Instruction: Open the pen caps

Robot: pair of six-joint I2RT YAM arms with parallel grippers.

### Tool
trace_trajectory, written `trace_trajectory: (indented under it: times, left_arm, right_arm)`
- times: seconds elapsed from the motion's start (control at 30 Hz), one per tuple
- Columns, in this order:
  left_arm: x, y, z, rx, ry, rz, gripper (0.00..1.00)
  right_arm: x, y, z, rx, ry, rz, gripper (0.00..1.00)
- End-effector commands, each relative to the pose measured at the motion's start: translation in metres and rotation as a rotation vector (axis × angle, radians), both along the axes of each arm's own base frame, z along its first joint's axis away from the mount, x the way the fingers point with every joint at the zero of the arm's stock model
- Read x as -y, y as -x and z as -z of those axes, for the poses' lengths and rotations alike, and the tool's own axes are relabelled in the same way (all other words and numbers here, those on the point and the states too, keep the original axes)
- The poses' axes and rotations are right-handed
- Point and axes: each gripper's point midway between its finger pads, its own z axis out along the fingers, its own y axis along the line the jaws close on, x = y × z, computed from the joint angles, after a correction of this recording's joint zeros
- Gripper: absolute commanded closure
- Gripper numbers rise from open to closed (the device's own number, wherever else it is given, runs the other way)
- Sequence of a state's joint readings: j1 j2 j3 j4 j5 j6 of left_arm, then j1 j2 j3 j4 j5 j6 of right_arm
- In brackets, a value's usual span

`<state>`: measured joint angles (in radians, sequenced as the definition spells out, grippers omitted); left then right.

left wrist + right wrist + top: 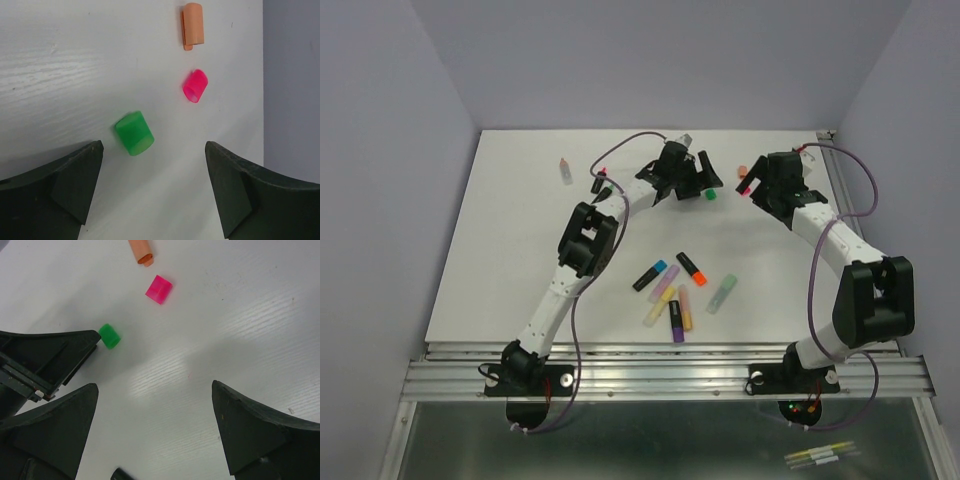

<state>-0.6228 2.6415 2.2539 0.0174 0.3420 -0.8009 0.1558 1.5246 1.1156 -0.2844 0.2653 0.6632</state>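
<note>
Three loose pen caps lie at the far middle of the table: a green cap (710, 196) (134, 133) (109, 336), a pink cap (744, 188) (195, 85) (159, 289) and an orange cap (742, 171) (192, 25) (141, 251). My left gripper (705, 183) (152, 146) hangs open over the table with nothing between its fingers, the green cap just ahead of its left fingertip. My right gripper (752, 186) (155, 387) is open and empty, close to the pink cap. Several capped pens (672, 295) lie in a cluster mid-table.
Two more pens lie at the far left, a pastel one (565, 170) and a black one (600, 183). The table's far edge and the purple wall (292, 90) are just beyond the caps. A black pen end (122, 474) shows under my right gripper.
</note>
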Motion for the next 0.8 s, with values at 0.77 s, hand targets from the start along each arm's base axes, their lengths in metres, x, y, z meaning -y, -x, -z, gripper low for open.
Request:
trace_trajectory:
  times: [0.77]
  left_arm:
    - [-0.229, 0.195, -0.028, 0.103, -0.575, 0.019, 0.01]
  right_arm:
    - [-0.008, 0.033, 0.006, 0.056, 0.028, -0.169, 0.00]
